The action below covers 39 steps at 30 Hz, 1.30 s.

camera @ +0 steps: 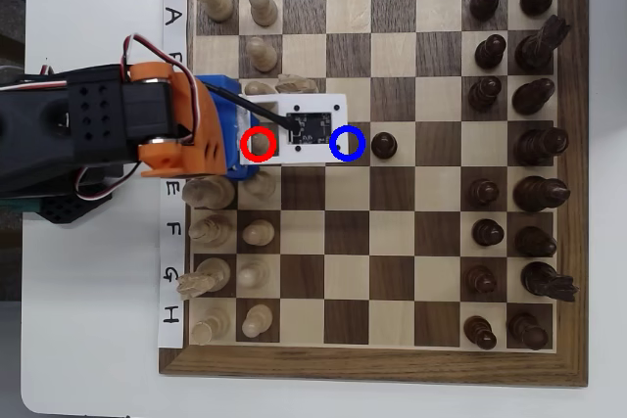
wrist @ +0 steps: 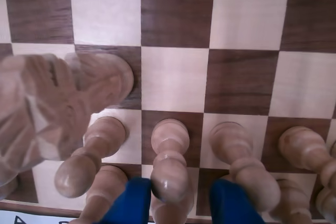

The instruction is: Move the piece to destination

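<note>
In the wrist view the piece (wrist: pixel 169 153), a pale pawn with a round head, stands on a dark square between my two blue fingertips. My gripper (wrist: pixel 181 203) is open. The left finger sits close against the pawn's head, and a gap shows on the right side. In the overhead view the orange and black arm (camera: pixel 147 129) and its white camera board (camera: pixel 312 127) cover the pawn at the red ring (camera: pixel 258 144). The destination (camera: pixel 348 143), the blue-ringed square, lies two squares to the right of the red ring, partly under the board.
Pale pawns (wrist: pixel 89 156) (wrist: pixel 244 163) stand on either side of the piece, and a blurred pale knight (wrist: pixel 58 103) looms at the left. A dark pawn (camera: pixel 385 144) stands just right of the blue ring. Dark pieces (camera: pixel 534 144) fill the right columns.
</note>
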Available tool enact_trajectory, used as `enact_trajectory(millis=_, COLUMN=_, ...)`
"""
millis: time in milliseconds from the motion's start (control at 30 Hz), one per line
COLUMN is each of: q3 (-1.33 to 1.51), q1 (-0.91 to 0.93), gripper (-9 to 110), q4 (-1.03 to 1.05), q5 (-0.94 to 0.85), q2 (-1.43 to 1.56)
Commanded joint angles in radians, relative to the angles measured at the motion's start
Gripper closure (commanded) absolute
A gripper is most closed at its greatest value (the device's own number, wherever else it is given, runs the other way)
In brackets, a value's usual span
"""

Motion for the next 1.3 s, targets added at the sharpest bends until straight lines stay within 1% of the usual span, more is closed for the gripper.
enact_trajectory(millis=0, q3=0.008, q1=-0.017, gripper=87, q4=-0.063, q5=0.491, q2=0.002)
enact_trajectory(millis=1267, q3=0.072, q1=-0.043, gripper=88, q4=-0.167, q5=0.486, q2=-0.005)
